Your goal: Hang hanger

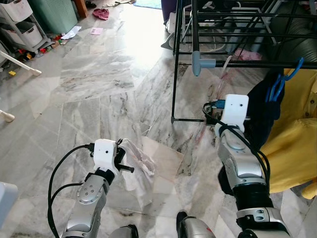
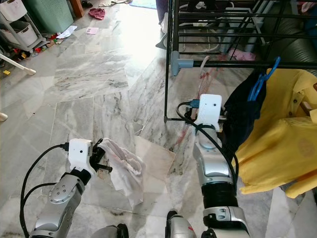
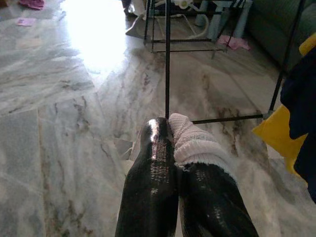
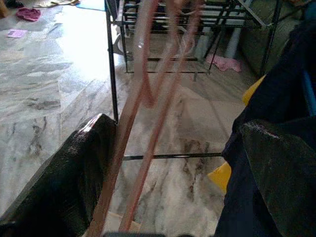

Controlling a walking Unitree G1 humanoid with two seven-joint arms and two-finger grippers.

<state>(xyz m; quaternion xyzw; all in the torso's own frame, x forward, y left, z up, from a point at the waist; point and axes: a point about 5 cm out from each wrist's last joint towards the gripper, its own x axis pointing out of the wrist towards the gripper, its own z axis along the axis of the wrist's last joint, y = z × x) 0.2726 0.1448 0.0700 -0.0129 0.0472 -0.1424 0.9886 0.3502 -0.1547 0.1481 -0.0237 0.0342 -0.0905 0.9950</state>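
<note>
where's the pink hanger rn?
On the drying rack's bar, seen in the right wrist view: the pink hanger runs up between the open right pincer's black fingers, beside the dark garment.

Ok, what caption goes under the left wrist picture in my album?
Left gripper pinching a white cloth above the marble floor, facing the black drying rack.

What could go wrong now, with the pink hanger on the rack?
1. The pink hanger only leans on one finger of the open right claw; it may slip out.
2. The dark garment sits very close to that claw and could snag.
3. The white cloth in the left claw hangs low and may drag on the floor.
</note>
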